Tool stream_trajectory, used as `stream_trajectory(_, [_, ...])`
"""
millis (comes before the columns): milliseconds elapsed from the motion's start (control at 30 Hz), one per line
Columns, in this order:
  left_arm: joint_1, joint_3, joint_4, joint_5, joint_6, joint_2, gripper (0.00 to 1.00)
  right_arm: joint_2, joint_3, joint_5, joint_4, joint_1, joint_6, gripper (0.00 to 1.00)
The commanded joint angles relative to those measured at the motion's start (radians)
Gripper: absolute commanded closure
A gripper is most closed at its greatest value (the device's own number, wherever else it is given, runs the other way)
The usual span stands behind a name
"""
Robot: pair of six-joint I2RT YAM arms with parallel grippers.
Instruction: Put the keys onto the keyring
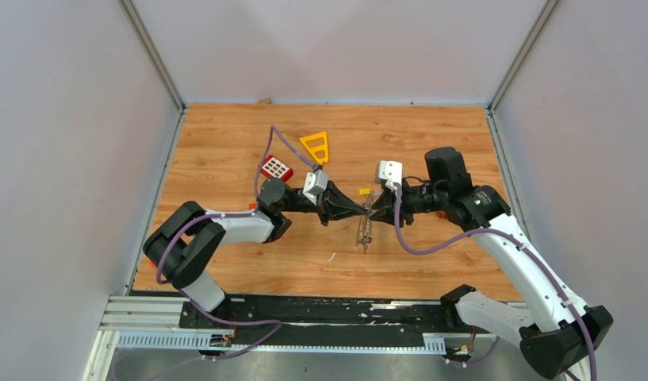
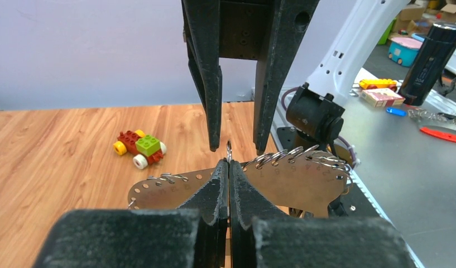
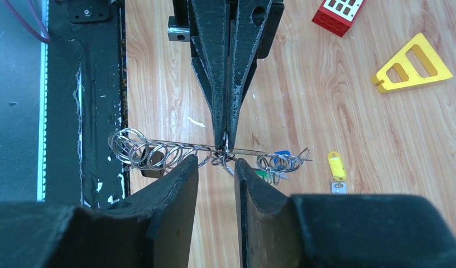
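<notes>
Because only my left claw (image 3: 225, 146) pinches the keyring (image 3: 175, 151), fully closed on its thin wire at the centre of the right wrist view, the loop may swivel or slip out. The blue and green keys (image 3: 277, 161) lie on the counter beneath it. My right claw (image 3: 216, 166) stands partly open, its jaws either side of the wire, gripping nothing. A yellow-tagged key (image 3: 336, 166) lies on the counter (image 3: 326, 106), right of centre. Seen from above, my two arms reach toward each other well above the counter mid-frame, claws tip to tip.
</notes>
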Motion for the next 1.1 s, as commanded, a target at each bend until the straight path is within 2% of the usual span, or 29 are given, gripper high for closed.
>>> stream_trajectory(0, [-0.002, -0.002, 0.119, -0.021, -0.046, -0.002, 1.0, 0.006, 0.004, -0.045, 0.033, -0.005, -0.011, 0.71])
stream_trajectory(200, [-0.003, -0.002, 0.098, -0.015, -0.028, -0.005, 1.0, 0.012, 0.005, -0.038, 0.04, -0.005, -0.007, 0.79])
stream_trajectory(767, [-0.016, 0.007, 0.059, 0.006, -0.004, -0.012, 1.0, 0.03, 0.001, -0.035, 0.049, -0.005, -0.006, 0.89])
stream_trajectory(933, [-0.016, 0.004, 0.061, 0.009, -0.002, -0.012, 1.0, 0.027, -0.007, -0.023, 0.049, -0.005, -0.015, 1.0])
stream_trajectory(1067, [-0.016, 0.003, 0.058, 0.028, 0.018, -0.014, 1.0, 0.017, -0.008, 0.015, 0.048, -0.005, -0.027, 1.0])
